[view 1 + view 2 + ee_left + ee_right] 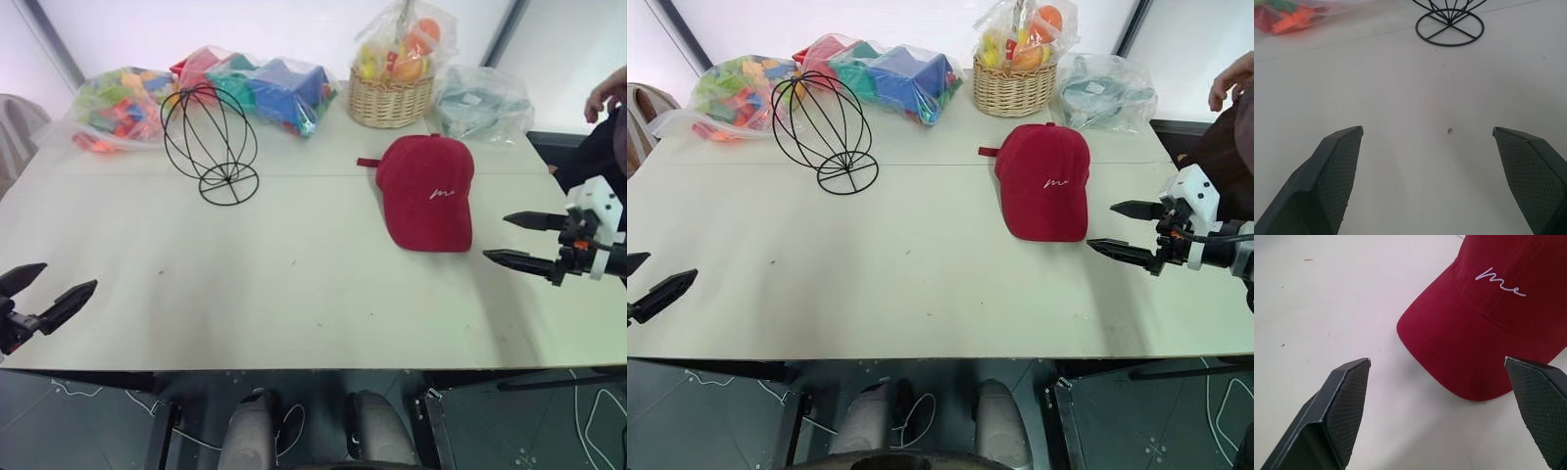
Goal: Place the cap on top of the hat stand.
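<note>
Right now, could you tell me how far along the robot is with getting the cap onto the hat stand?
Nothing looks done yet: the cap lies flat on the table, apart from the bare hat stand. In hand: the right tool is open beside the cap's brim, not touching it; the left tool is open over bare table. Left: grasp the cap, carry it across and set it on the stand.

Dark red cap (427, 192) with small white cursive embroidery, on a pale off-white table (294, 294). Black thin-wire hat stand (211, 144). Tan woven wicker basket (391, 100) holding yellow and orange items. Clear bags of multicoloured blocks (122, 106): green, red, blue, orange. Black gripper fingers (1344, 406) with a crosshatched pad texture.
</note>
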